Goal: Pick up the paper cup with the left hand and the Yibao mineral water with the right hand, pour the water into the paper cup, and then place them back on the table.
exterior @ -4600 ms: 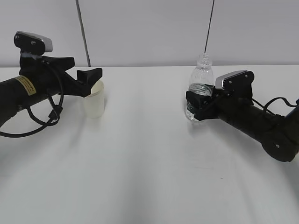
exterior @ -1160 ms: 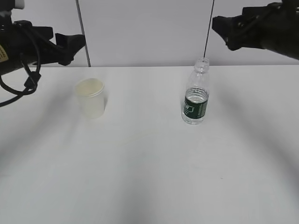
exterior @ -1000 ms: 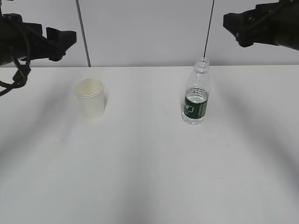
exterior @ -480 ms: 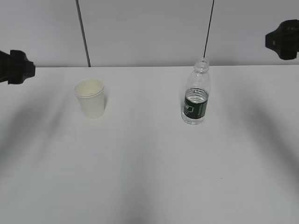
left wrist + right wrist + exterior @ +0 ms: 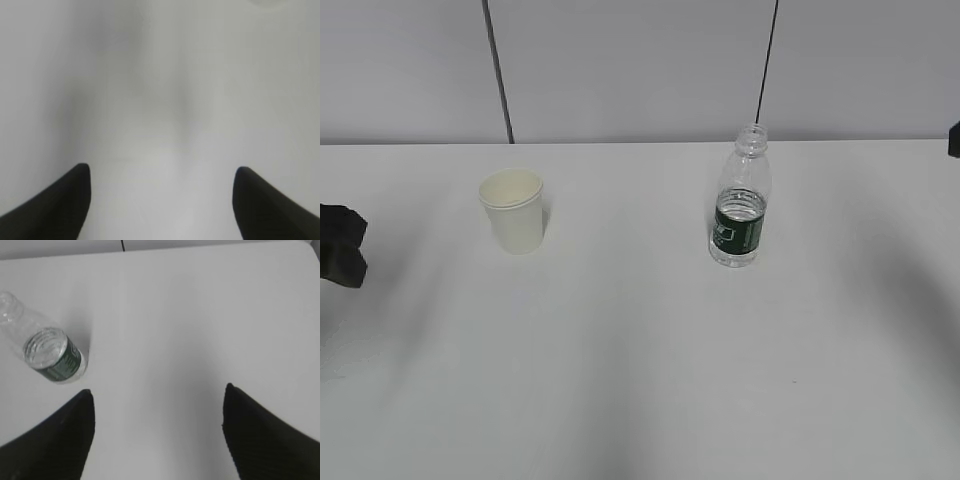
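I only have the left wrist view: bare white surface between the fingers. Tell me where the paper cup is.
Observer: The paper cup stands upright on the table, left of centre in the exterior view, with nothing touching it.
Operator: Report the bottle.
Observer: The Yibao mineral water stands upright and uncapped to the cup's right, well apart from it.
Operator: Give me the right end effector.
Observer: The right end effector is open and empty; the bottle lies off to its left in the right wrist view.

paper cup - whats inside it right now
The paper cup stands upright; only its pale upper inner wall shows. Its bottom is hidden by the near rim, so water cannot be confirmed.
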